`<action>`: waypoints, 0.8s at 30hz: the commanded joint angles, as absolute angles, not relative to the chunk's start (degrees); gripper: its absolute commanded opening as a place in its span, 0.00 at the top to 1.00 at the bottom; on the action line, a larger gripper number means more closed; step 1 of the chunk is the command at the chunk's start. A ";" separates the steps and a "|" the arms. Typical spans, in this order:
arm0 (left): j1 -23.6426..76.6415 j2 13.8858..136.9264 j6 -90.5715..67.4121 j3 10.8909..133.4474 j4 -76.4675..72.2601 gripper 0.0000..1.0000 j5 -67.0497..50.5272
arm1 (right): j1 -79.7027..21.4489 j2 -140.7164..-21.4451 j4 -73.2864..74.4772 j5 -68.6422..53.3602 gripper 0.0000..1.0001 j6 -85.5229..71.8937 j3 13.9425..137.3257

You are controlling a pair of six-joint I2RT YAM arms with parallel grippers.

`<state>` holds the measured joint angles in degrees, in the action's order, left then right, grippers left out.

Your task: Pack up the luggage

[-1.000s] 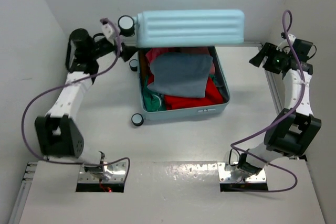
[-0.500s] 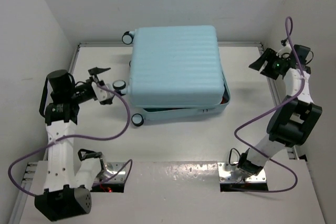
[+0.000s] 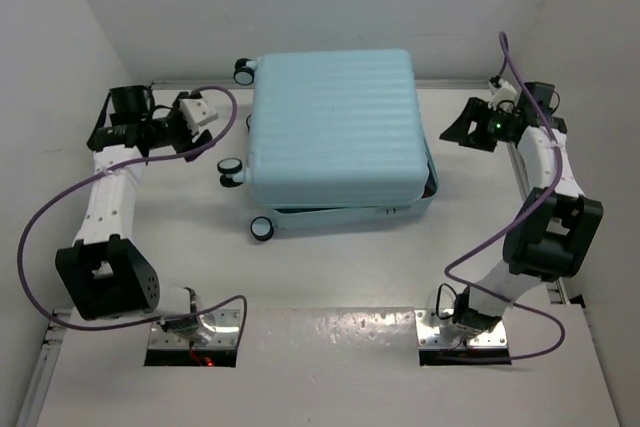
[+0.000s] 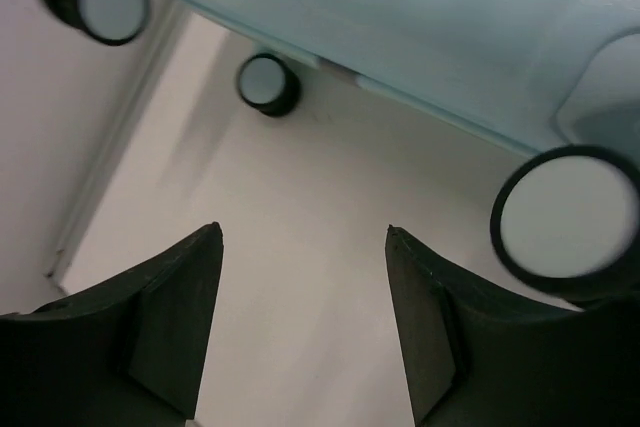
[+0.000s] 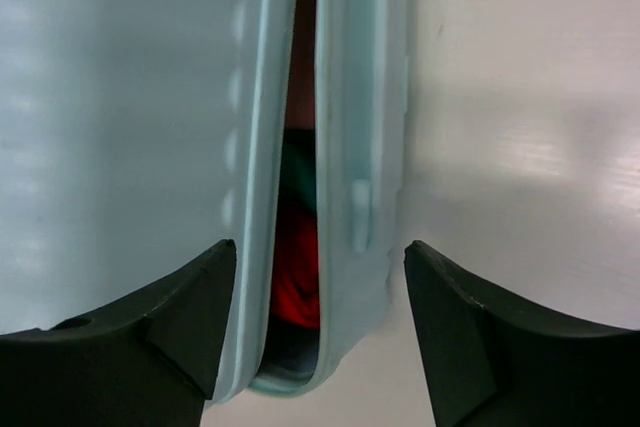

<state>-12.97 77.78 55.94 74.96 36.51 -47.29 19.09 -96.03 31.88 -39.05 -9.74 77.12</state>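
The luggage [image 3: 332,127], a pale blue ribbed suitcase, lies flat mid-table with its lid down over the base. A narrow gap stays along its right side [image 5: 300,197], where red and green clothes [image 5: 298,277] show. My left gripper [image 3: 207,139] is open and empty, just left of the case near its wheels. In the left wrist view [image 4: 302,229] it hovers over bare table with a wheel [image 4: 565,212] close on the right. My right gripper [image 3: 455,132] is open and empty, facing the case's right edge; in the right wrist view [image 5: 320,245] its jaws stand either side of that gap.
Black-and-white wheels stick out on the case's left side [image 3: 230,169], [image 3: 262,228], [image 3: 243,69]. White walls enclose the table on the left, back and right. A metal rail [image 3: 520,162] runs along the right edge. Arm mounting plates [image 3: 195,332] sit at the near edge.
The lid, upright a second ago, has dropped over the packed clothes. My left arm let it go and swung down. My right gripper has moved left towards the case.
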 commanded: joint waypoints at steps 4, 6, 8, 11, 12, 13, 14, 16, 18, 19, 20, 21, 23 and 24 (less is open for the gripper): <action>-3.70 81.12 57.92 75.06 40.69 0.32 -39.55 | 13.10 -89.83 35.07 -35.33 0.34 -7.21 72.42; -0.89 82.78 57.92 75.93 41.22 0.32 -41.21 | 10.47 -89.56 34.54 -34.90 0.34 -7.12 72.16; 1.74 85.95 57.92 78.21 42.80 0.32 -43.32 | 8.10 -90.09 34.89 -34.36 0.35 -6.42 72.68; 3.51 89.55 59.14 80.50 44.56 0.32 -47.53 | 6.86 -89.92 34.19 -37.26 0.35 -7.81 73.21; 4.56 90.08 59.15 81.03 45.08 0.32 -50.25 | 6.77 -89.65 33.75 -38.14 0.35 -8.52 73.30; 5.27 90.09 59.67 81.91 45.09 0.32 -51.23 | 6.59 -89.56 33.05 -39.45 0.35 -8.70 73.56; 6.06 90.61 59.68 81.91 45.09 0.32 -51.94 | 6.42 -89.30 33.48 -39.55 0.35 -8.88 74.35; 7.99 90.62 60.29 82.62 45.09 0.32 -54.13 | 6.24 -88.69 33.92 -40.16 0.35 -9.05 75.05; 9.75 90.62 60.29 83.23 45.09 0.32 -55.36 | 6.85 -87.63 33.05 -40.60 0.35 -9.49 75.06; 10.28 90.62 60.29 83.75 45.09 0.32 -55.37 | 7.12 -87.02 32.79 -41.13 0.35 -9.75 75.06; 10.28 90.62 60.29 83.76 44.30 0.30 -56.15 | 7.29 -86.32 32.78 -41.31 0.35 -10.10 74.97; 11.07 90.62 58.12 83.76 43.34 0.30 -56.16 | 8.08 -85.44 31.65 -41.57 0.35 -10.80 74.88; 11.95 90.62 57.22 83.76 41.84 0.30 -55.38 | 9.14 -85.25 32.25 -41.40 0.35 -10.81 74.88; 12.56 91.14 56.43 83.76 41.31 0.30 -55.37 | 9.49 -84.99 32.60 -40.87 0.36 -10.72 74.62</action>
<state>6.85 91.13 60.34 81.69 44.62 -42.19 11.27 -88.53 31.97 -30.17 -7.62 72.58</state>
